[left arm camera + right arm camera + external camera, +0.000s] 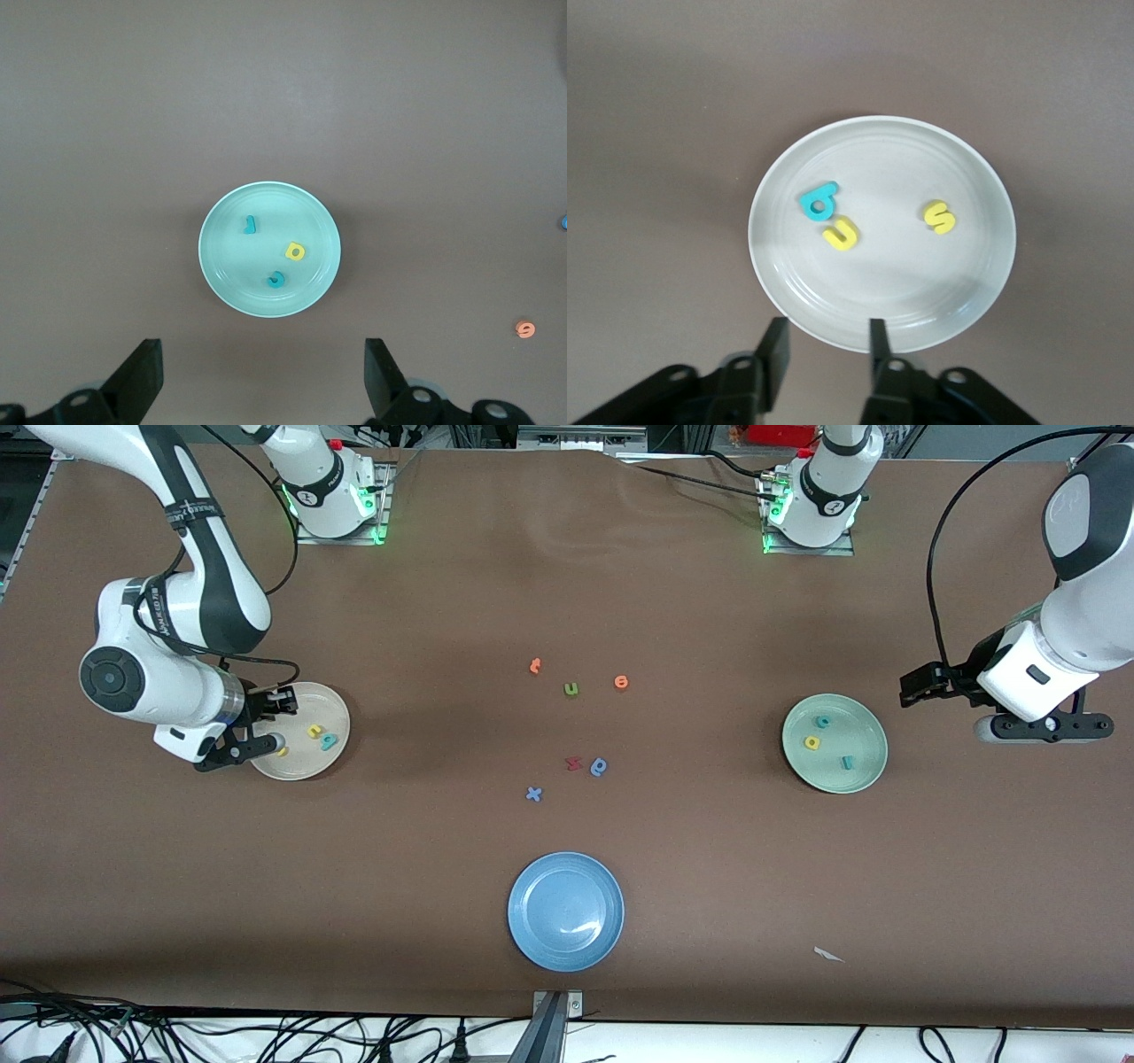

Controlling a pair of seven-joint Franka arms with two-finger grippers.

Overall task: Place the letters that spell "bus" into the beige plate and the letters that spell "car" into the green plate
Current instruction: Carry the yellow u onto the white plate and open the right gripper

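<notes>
The beige plate (303, 767) (895, 292) lies toward the right arm's end of the table. It holds a teal b (819, 202), a yellow u (842, 235) and a yellow s (939, 216). My right gripper (276, 723) (827, 335) hangs over that plate's rim, jaws apart, nothing between them. The green plate (866, 731) (230, 266) lies toward the left arm's end and holds a teal c (276, 280), a yellow a (295, 251) and a teal r (249, 226). My left gripper (917, 688) (262, 359) is beside the green plate, wide open and empty.
A blue plate (565, 911) sits near the front camera, mid-table. Loose letters lie in the middle: two orange ones (534, 665) (621, 682), an olive u (571, 688), a red one (573, 763), a blue round one (599, 766) and a blue x (533, 794).
</notes>
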